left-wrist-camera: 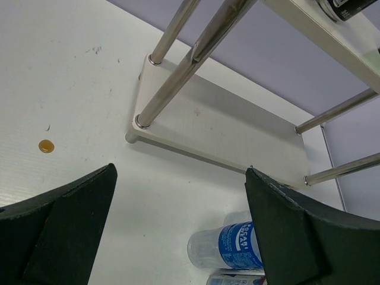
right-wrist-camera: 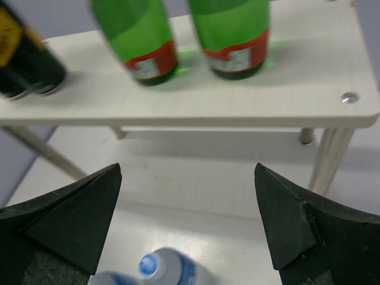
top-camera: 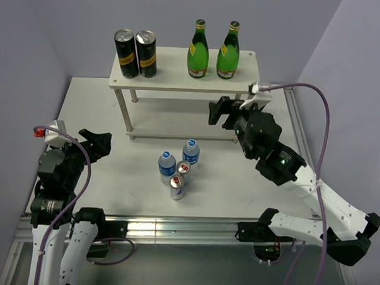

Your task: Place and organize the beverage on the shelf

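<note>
Pale lilac walls (top-camera: 50, 16) close in a white desk (top-camera: 97, 107). At its far side stands the shelf (top-camera: 172, 78), straight ahead of both claws. The right claw (top-camera: 219, 112) hangs just before the shelf's right end, a little higher than the top board, its fingers spread wide and holding nothing. The left claw (top-camera: 98, 142) hangs high near the desk's left edge, equally wide and empty, and faces the lower board, which looks bare.

Just beyond the right claw, two green bottles (top-camera: 213, 50) stand upright side by side on the top board. Two black cans (top-camera: 136, 53) stand further to its left.

The rest of the beverage waits on the desk between the claws, below and to the left of the right one. Two water bottles (top-camera: 178, 158) stand there, and just on the near side of them two silver cans (top-camera: 180, 179), all upright in a tight cluster.

The water bottles probably have thin, yielding walls, so a gentle squeeze across the labelled middle seems best. The cans look smooth and slippery and easily dented, so a mid-body grip should suit them. With the four packed so closely, a finger slipped between them could topple a neighbour, so starting with an outer one seems safest. The glass bottles are likely heavier and breakable.
</note>
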Action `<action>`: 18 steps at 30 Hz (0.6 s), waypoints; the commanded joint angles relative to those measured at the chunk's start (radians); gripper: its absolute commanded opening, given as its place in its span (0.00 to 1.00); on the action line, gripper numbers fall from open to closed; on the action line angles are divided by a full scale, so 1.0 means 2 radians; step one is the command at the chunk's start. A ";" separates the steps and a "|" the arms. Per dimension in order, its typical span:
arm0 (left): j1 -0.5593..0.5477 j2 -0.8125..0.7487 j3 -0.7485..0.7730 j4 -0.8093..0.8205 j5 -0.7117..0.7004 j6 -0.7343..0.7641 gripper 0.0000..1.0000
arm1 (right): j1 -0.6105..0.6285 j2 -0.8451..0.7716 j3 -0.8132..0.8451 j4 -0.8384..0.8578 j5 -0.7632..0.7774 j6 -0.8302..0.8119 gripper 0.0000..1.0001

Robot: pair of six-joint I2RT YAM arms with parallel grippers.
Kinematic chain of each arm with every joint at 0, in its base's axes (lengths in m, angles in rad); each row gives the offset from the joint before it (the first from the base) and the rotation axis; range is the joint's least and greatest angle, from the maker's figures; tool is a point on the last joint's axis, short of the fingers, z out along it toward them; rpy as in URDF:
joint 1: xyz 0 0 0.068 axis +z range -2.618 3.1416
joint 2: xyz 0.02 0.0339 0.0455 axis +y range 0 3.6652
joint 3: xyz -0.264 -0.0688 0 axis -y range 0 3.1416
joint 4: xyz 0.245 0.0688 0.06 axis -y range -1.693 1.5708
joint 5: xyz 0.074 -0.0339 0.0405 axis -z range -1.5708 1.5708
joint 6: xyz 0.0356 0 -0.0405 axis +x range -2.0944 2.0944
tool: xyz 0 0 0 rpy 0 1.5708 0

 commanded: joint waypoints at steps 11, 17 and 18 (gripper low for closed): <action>0.000 0.061 -0.003 0.042 0.084 0.025 0.98 | 0.218 -0.083 -0.187 -0.020 0.086 0.132 1.00; -0.068 0.154 0.062 0.034 -0.053 0.040 0.95 | 0.243 -0.061 -0.234 -0.010 0.096 0.172 1.00; -0.088 0.169 0.076 0.033 -0.072 0.041 0.95 | 0.246 -0.059 -0.238 -0.009 0.098 0.174 1.00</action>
